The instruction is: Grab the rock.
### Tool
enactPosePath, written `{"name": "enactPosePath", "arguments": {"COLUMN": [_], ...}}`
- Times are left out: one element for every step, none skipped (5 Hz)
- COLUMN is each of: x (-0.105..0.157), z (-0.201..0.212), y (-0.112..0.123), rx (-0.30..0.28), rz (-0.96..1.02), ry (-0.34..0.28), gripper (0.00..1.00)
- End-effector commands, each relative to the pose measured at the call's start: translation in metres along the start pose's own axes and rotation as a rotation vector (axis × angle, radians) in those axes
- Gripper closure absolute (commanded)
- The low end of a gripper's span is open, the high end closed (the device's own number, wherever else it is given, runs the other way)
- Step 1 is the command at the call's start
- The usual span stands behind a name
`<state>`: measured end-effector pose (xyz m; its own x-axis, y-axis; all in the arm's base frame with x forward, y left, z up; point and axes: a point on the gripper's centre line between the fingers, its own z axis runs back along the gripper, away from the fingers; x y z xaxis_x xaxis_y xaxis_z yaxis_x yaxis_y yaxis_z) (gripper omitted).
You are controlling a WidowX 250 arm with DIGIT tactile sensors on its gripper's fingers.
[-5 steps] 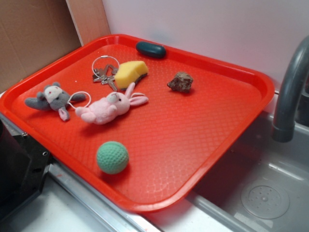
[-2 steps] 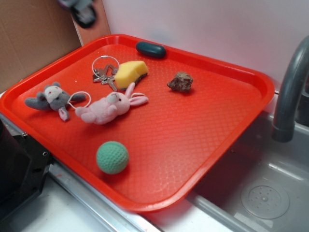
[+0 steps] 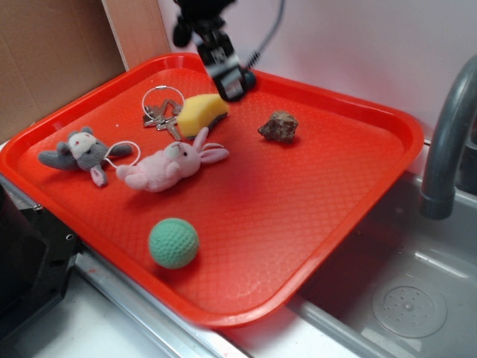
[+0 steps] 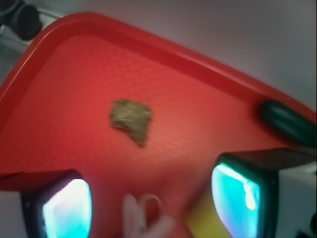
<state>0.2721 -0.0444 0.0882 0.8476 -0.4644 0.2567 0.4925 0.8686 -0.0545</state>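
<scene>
The rock point(image 3: 279, 126) was seen lying on the red tray point(image 3: 313, 224), apart from the gripper point(image 3: 230, 80) near the far rim. Only the wrist view showed the jaws spread wide, with the rock point(image 4: 131, 119) ahead of them.

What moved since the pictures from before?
The gripper came down from the top left of the picture and now hangs over the back of the tray, near the yellow sponge. It holds nothing. The rock, green ball and pink bunny stayed put.
</scene>
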Motion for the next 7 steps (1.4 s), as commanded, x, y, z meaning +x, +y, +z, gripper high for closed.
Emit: {"name": "enactPosePath", "arguments": {"x": [0.017, 0.013, 0.015, 0.011, 0.012, 0.01, 0.01], "z": [-0.039, -0.053, -0.052, -0.055, -0.065, -0.069, -0.069], "y": [-0.026, -0.013, -0.005, -0.016, -0.027, -0.033, -0.033], "rx": [0.003, 0.018, 0.038, 0.041, 0.048, 0.067, 0.067], "rz": [-0.094, -0.013, 0.05, 0.061, 0.042, 0.05, 0.05], "ry": [0.058, 0.086, 0.07, 0.07, 0.1, 0.13, 0.13], "gripper": [0.0, 0.0, 0.0, 0.0, 0.0, 1.0, 0.0]}}
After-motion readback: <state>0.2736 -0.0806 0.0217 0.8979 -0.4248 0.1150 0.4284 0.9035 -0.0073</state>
